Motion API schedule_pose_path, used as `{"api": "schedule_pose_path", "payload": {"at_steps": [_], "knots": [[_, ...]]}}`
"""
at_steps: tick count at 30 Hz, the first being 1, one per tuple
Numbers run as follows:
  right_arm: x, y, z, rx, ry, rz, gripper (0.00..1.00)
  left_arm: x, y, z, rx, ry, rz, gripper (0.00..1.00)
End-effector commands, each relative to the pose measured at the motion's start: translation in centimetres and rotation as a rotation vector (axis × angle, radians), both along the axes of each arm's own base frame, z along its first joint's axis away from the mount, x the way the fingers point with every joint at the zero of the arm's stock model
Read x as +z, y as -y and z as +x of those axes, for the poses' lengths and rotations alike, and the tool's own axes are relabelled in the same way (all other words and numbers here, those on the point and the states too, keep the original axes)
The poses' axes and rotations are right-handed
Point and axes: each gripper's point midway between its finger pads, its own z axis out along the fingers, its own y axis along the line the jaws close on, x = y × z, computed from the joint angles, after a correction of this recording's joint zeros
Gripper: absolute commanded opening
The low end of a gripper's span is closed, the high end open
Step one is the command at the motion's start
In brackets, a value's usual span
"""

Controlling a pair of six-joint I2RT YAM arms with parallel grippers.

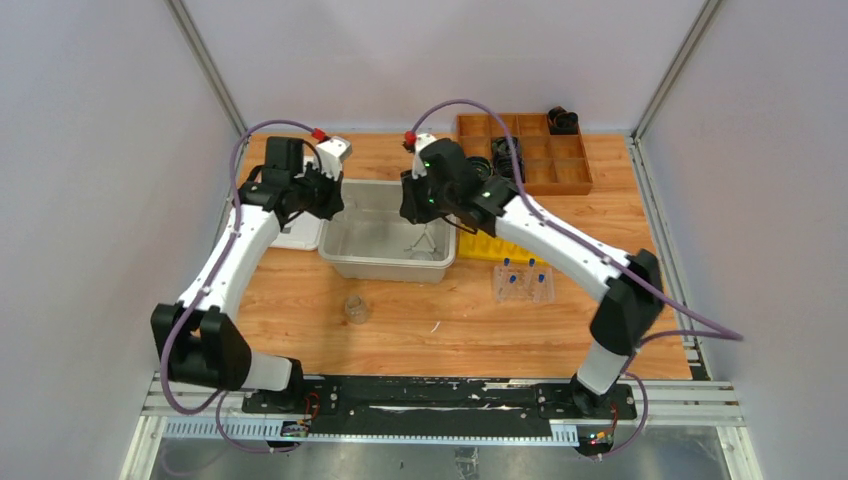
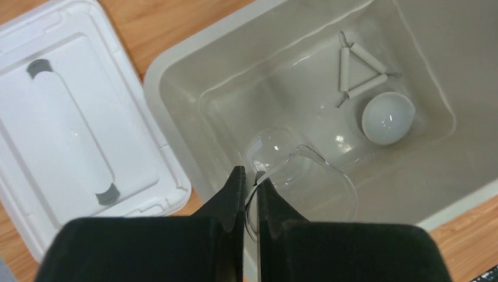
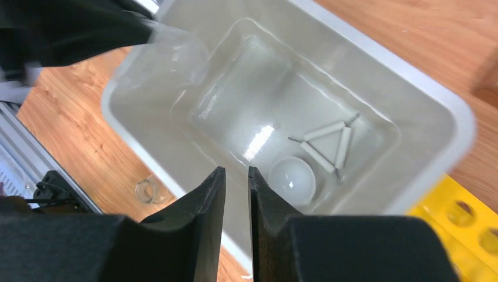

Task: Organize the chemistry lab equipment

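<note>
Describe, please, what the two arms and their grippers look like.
Both the left arm and the right arm have smooth white links joined by chunky black joints. A greyish-purple cable loops along each, ending in a red connector near the wrist. Small green lights glow on the right wrist. The left gripper and right gripper have matte black, tapering fingers.

No text, label, brand, number or sign is legible in any view. The grey bin (image 1: 385,266), white lid (image 2: 70,129), clear glass beaker (image 2: 311,182), yellow rack (image 1: 480,247) and wooden tray (image 1: 570,172) bear no readable marking.
</note>
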Motion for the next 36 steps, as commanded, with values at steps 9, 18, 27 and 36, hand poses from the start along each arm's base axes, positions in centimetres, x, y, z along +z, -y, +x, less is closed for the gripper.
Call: {"api": "schedule_pose_path", "payload": {"at_steps": [9,18,27,36], "knots": [[2.0,6.3,-5.7,-0.122,0.133,0.038,0.35,-7.1,3.4,5.9,-0.029,-0.027,0.159,0.0],[-0.8,7.0,-8.4,-0.112,0.091,0.003,0.34,-9.9,2.8,7.8,0.017,-0.028,0.253,0.05],[-1.1,4.0,-9.6,-0.048,0.118,-0.019,0.4,-5.8,4.3,6.7,-0.008,-0.004,0.147,0.61],[-2.2,-3.5,-13.2,0.181,0.17,-0.059,0.45,8.8,5.6,3.1,-0.059,0.189,-0.043,0.8]]}}
